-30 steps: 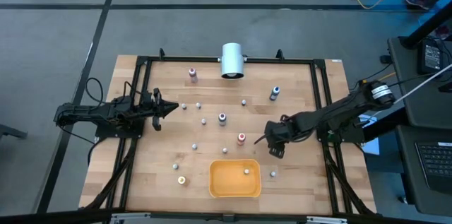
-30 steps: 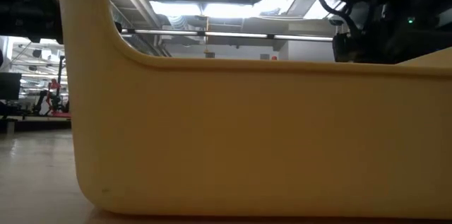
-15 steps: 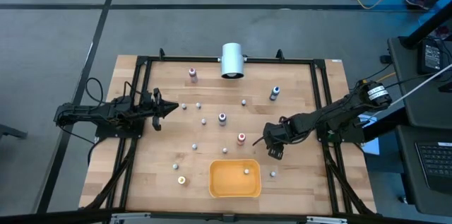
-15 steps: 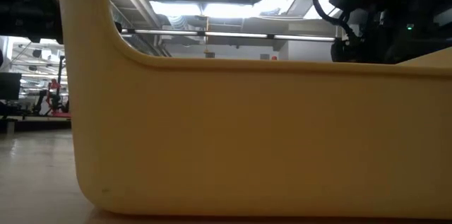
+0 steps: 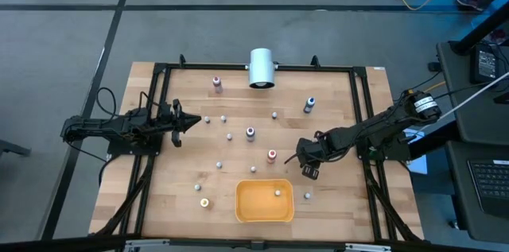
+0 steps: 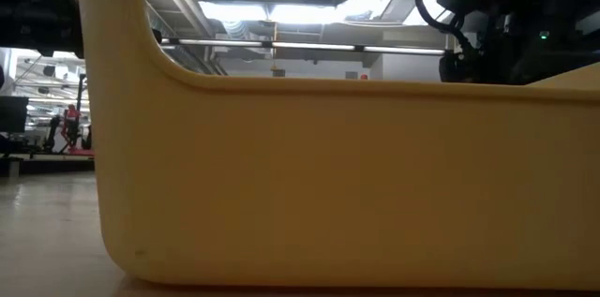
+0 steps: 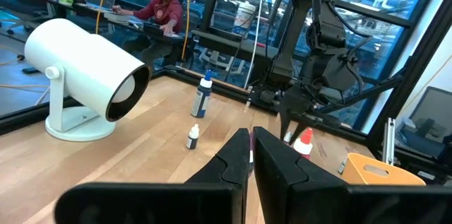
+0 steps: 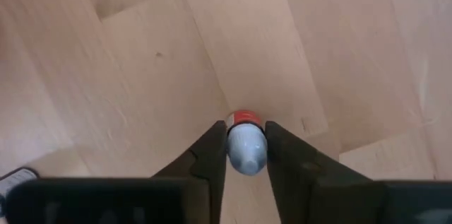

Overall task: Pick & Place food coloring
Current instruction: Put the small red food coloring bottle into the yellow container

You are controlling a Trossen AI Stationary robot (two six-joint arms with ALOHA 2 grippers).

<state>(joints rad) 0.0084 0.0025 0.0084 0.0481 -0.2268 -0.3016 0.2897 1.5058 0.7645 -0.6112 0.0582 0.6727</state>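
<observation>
Tiny food coloring bottles stand scattered on the wooden table, among them a pink-topped one [image 5: 216, 83], a blue-topped one [image 5: 308, 105] and a red-topped one [image 5: 272, 155]. One small bottle [image 5: 277, 192] sits inside the orange tray [image 5: 264, 202]. My right gripper [image 5: 308, 172] is right of the red-topped bottle and just beyond the tray. It is shut on a small red-labelled bottle with a pale cap [image 8: 246, 146]. At the table's left, my left gripper [image 5: 195, 122] is shut with nothing in it [image 7: 251, 155]. My right gripper pinches the small bottle's pale cap [image 8: 246, 157] between its two fingers, just above the red label [image 8: 245, 118]. The fingers slant down toward the table from its right side. The bottle lies along the fingers, cap pointing toward the wrist. I cannot tell whether it touches the wood.
A big white cylinder [image 5: 261, 67] stands at the far edge's middle. Black frame rails [image 5: 362, 125] run along the table's sides. The tray's wall [image 6: 328, 175] fills the low view. A person [image 7: 162, 5] sits at a desk in the room beyond.
My right arm has sunk slightly, and a pale spot now shows at its fingertips. The bottles on the table and the tray have stayed where they were.
</observation>
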